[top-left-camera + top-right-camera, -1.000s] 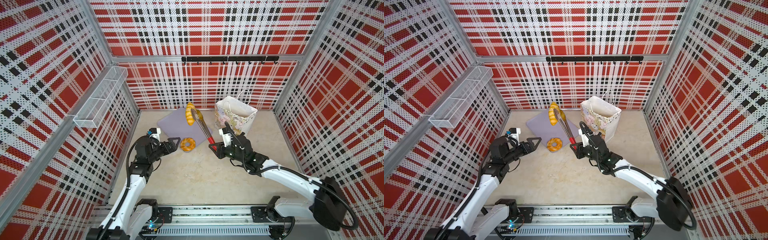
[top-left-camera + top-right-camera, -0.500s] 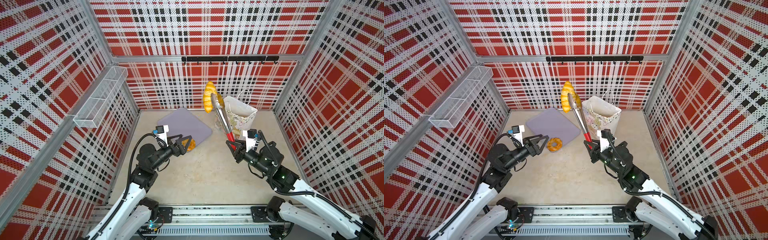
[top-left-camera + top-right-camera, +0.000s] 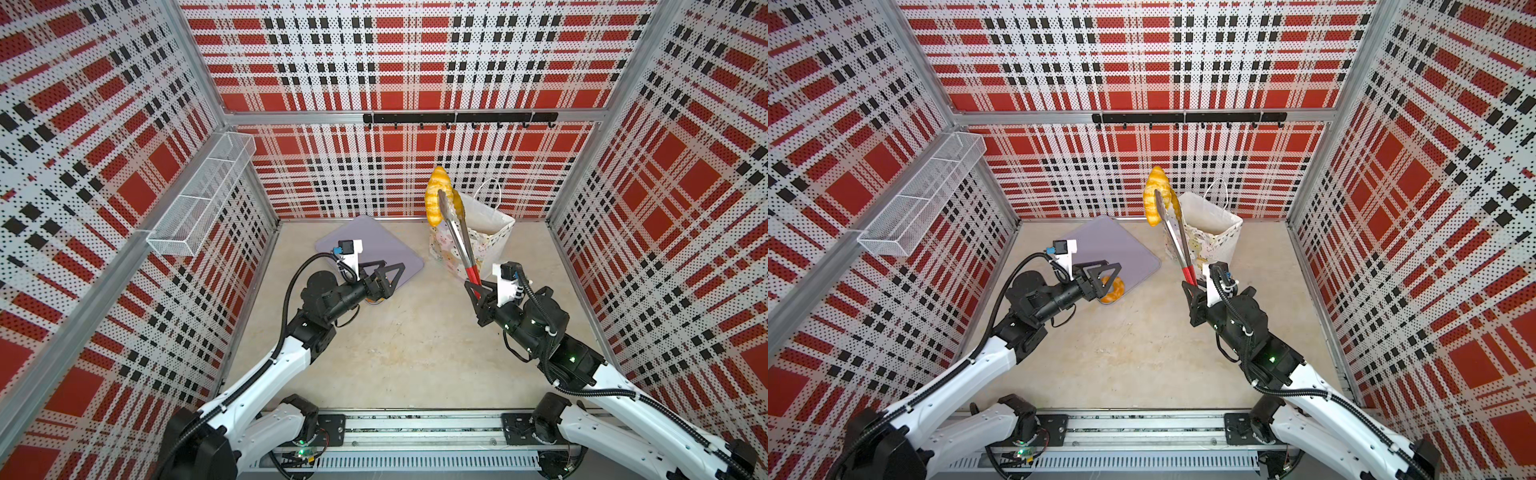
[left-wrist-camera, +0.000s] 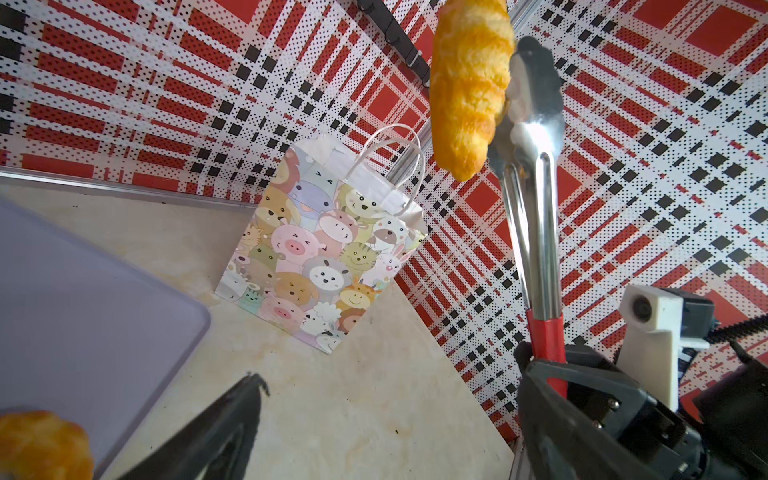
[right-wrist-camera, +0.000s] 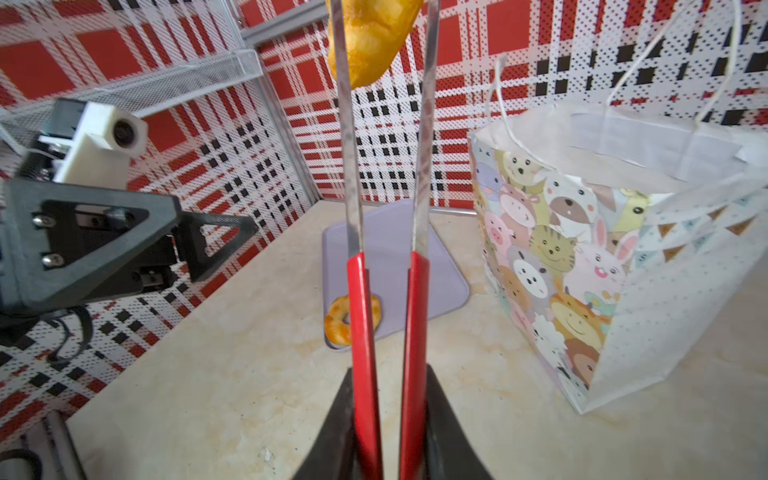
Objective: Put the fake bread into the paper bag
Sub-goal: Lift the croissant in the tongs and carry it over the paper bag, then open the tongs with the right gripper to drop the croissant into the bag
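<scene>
A ridged long roll of fake bread (image 3: 435,199) (image 3: 1156,195) hangs high in the tips of metal tongs with red handles (image 3: 459,241) (image 5: 386,208). It is just left of the open mouth of the paper bag (image 3: 490,237) (image 3: 1212,232) (image 5: 582,257). My right gripper (image 3: 478,289) (image 5: 388,395) is shut on the tongs' handles. A ring doughnut (image 3: 1113,289) (image 5: 338,320) lies at the near corner of the lavender tray (image 3: 386,249). My left gripper (image 3: 390,270) (image 3: 1106,272) hovers open well above the doughnut, holding nothing. In the left wrist view both of its fingers (image 4: 232,419) show.
The bag stands upright at the back right of the beige floor, its cord handles up. A wire basket (image 3: 203,195) hangs on the left wall and a black hook rail (image 3: 457,118) on the back wall. Plaid walls close in three sides.
My right arm has pulled back and raised the tongs, carrying the roll from over the tray up to beside the bag's mouth. My left gripper has moved forward over the doughnut, still open.
</scene>
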Motion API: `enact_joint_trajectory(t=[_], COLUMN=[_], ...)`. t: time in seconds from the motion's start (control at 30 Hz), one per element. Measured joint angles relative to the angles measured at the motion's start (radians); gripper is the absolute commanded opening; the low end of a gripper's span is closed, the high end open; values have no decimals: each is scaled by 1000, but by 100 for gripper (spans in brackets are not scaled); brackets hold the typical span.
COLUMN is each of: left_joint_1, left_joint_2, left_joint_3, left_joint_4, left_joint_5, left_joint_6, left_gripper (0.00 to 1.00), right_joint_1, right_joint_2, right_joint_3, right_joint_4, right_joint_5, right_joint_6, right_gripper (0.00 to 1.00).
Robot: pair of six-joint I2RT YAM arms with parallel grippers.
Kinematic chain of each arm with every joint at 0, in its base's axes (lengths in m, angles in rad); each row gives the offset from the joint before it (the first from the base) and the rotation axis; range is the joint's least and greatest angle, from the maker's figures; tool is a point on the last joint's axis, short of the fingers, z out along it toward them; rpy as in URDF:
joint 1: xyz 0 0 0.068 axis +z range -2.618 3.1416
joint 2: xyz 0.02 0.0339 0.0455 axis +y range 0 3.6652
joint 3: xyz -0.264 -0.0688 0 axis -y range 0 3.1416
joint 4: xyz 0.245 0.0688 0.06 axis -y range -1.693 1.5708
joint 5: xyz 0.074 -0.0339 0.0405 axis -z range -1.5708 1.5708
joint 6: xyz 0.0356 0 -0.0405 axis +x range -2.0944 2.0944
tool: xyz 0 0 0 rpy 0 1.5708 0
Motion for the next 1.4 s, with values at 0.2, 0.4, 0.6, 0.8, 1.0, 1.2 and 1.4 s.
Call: enact_joint_trajectory(t=[0.2, 0.4, 0.6, 0.8, 1.0, 1.2, 1.4], left_joint_1=[-6, -8, -9, -9, -9, -3, -2], left_joint_2=[86, 162, 201, 220, 235, 234, 225], left_joint_3=[23, 48, 74, 76, 76, 76, 76], left_joint_4=[55, 90, 111, 129, 132, 134, 135], left_joint_5=[8, 21, 38, 43, 46, 49, 49], left_joint_6=[-1, -2, -3, -3, -2, -3, -3], left_gripper=[98, 98, 98, 98, 99, 98, 98], right_joint_1=[-14, -66, -122, -156, -186, -219, -241], right_joint_2=[3, 10, 11, 16, 38, 55, 55], right_joint_3=[14, 33, 35, 41, 48, 48, 50], right_joint_4=[-46, -59, -74, -106, -143, -179, -183], right_joint_5=[69, 69, 44, 55, 92, 99, 62], right_joint_6=[-33, -47, -35, -28, -22, -9, 2], right_gripper=[22, 22, 22, 22, 22, 22, 21])
